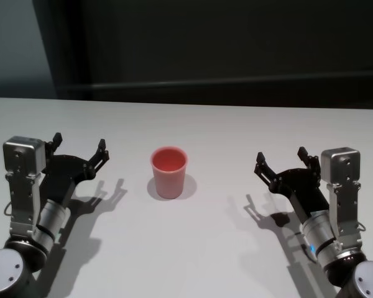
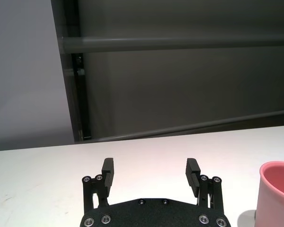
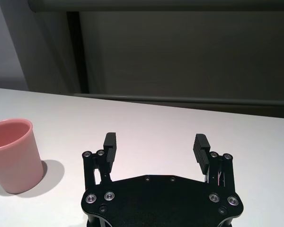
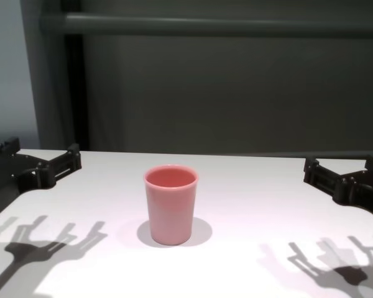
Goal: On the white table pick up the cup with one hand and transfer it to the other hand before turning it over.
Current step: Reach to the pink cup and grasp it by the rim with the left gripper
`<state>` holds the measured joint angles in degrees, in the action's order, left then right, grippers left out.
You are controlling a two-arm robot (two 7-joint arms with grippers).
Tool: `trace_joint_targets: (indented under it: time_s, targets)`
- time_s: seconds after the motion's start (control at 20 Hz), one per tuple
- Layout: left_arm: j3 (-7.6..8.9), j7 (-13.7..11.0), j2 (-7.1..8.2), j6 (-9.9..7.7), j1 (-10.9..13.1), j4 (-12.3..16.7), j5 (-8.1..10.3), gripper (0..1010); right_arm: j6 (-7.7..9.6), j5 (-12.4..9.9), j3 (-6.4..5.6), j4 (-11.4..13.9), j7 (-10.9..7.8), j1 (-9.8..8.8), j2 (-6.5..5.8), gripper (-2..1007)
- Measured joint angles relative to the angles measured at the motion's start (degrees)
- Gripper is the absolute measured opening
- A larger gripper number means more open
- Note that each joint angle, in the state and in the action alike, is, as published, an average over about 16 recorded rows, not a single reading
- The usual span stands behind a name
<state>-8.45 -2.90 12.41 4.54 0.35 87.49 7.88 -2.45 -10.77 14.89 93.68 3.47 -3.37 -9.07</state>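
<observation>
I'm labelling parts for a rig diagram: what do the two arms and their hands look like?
Both match: a black flat-plated left hand and right hand, each with ribbed finger pads and silver screw heads, on silver-grey cylindrical arms carrying boxy grey modules. The right arm shows a small blue light near its wrist.

A plain matte white desk [image 1: 211, 248] was seen spanning the whole work area, its far edge set against a dark wall. One thing alone was found standing directly on it: a pink cup [image 1: 169, 172], upright on its base with the open rim upward, placed near the middle of the surface. A soft shadow was cast on the white top just beside the cup's base. Darker, finger-shaped shadows were thrown onto the desk at its left and right sides.
</observation>
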Motion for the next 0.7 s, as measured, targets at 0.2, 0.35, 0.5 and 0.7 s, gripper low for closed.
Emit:
trace_joint_targets:
  time_s: [0.2, 0.35, 0.5, 0.7]
  targets:
    - [0.00, 0.00, 0.00, 0.00, 0.00, 0.00, 0.00, 1001, 0.00, 0.00, 0.00, 0.00, 0.00, 0.00, 0.00, 1000]
    - [0.00, 0.00, 0.00, 0.00, 0.00, 0.00, 0.00, 1001, 0.00, 0.00, 0.00, 0.00, 0.00, 0.00, 0.00, 1000]
    - [0.00, 0.00, 0.00, 0.00, 0.00, 0.00, 0.00, 1001, 0.00, 0.00, 0.00, 0.00, 0.00, 0.00, 0.00, 1000]
    - [0.00, 0.00, 0.00, 0.00, 0.00, 0.00, 0.00, 1001, 0.00, 0.00, 0.00, 0.00, 0.00, 0.00, 0.00, 1000]
